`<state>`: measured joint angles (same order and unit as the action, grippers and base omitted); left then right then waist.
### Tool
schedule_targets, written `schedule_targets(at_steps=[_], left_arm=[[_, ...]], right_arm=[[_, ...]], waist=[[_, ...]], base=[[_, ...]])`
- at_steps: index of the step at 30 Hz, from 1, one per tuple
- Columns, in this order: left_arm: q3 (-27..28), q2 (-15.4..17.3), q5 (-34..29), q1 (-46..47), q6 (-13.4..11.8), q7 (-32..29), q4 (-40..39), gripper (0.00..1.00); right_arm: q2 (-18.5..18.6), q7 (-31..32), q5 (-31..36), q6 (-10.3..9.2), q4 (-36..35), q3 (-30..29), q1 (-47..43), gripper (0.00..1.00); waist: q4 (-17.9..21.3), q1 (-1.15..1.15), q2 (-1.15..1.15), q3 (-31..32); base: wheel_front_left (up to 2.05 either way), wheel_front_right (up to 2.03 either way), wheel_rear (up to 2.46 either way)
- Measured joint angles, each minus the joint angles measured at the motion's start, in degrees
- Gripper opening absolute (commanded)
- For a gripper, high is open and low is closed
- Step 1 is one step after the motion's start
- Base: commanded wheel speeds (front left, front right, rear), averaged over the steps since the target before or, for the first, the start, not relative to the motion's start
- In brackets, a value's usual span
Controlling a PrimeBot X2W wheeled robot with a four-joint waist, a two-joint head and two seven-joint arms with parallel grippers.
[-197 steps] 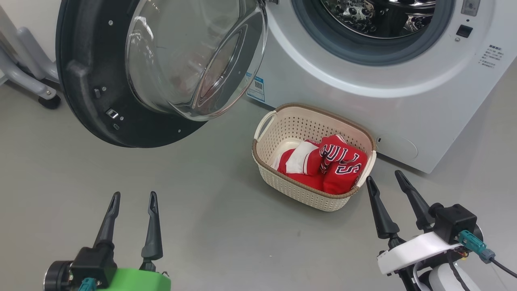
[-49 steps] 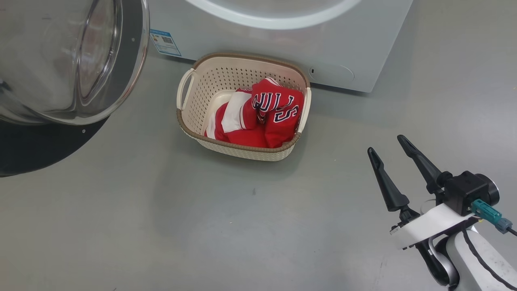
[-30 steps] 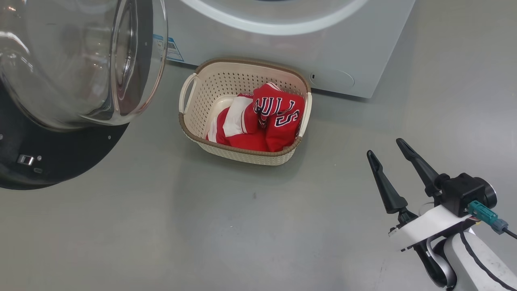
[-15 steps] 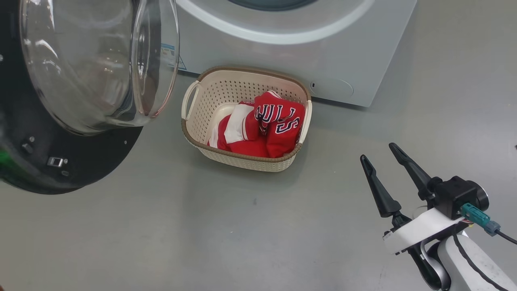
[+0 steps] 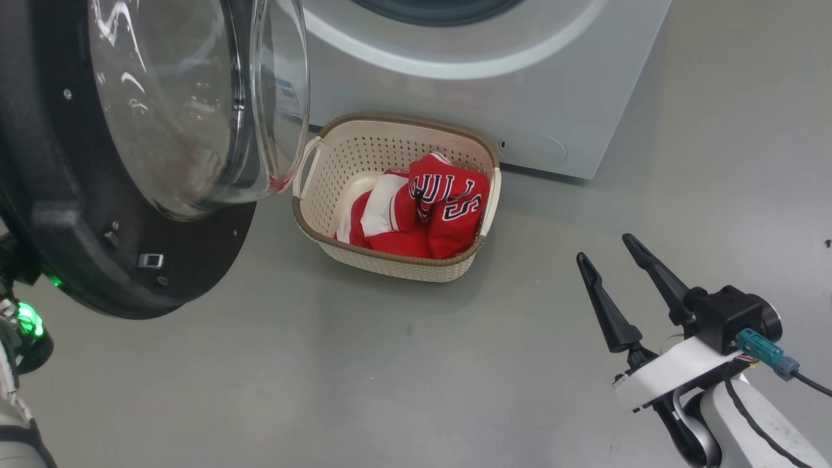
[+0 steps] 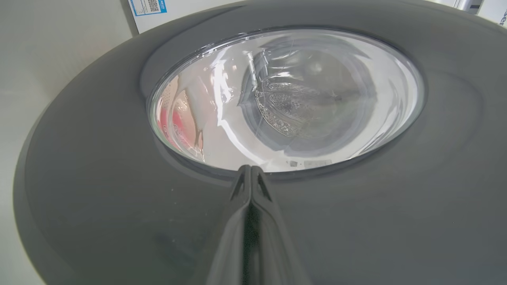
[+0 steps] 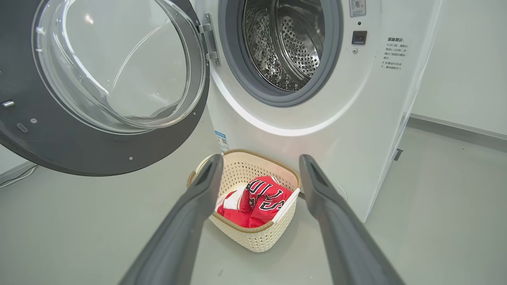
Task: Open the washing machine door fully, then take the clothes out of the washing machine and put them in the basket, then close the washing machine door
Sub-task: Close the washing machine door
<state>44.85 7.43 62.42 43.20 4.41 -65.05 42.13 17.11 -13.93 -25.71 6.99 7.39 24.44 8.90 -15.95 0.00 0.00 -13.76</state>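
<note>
The door (image 5: 58,214) has swung in toward the machine (image 5: 455,97), its glass now near the basket's (image 5: 390,263) handle, so closing is under way. Left jaws, pressed shut and empty, push on its outer face. Right jaws gape wide, holding nothing. Clothes (image 5: 429,214) lie in the basket; the drum (image 7: 289,39) looks bare. Smooth grey floor (image 5: 325,377), white wall (image 7: 467,59).

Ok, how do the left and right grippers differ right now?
The left gripper is shut, fingers together; the right gripper is open, spread, empty. Left points at the washing machine door; right hangs over the floor beside the basket. Both have long dark fingers.
</note>
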Motion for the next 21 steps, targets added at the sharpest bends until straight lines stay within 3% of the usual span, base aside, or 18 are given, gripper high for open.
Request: schedule_targets(at_steps=[9, 21], left_arm=[[-1.1, -5.0, 2.1, -1.5, 1.0, -4.2, -4.0, 0.0], [-3.0, -6.1, 3.8, -4.4, 1.5, -7.3, -9.6, 0.0]], right_arm=[[-0.3, 0.0, 0.0, 0.0, 0.1, -0.2, 0.0, 1.0], [-0.5, 0.0, 0.0, 0.0, 0.2, -0.4, 0.0, 1.0]], waist=[[0.2, 0.0, 0.0, 0.0], [0.5, 0.0, 0.0, -0.2]], base=[[0.0, 0.0, 0.0], [0.0, 0.0, 0.0]])
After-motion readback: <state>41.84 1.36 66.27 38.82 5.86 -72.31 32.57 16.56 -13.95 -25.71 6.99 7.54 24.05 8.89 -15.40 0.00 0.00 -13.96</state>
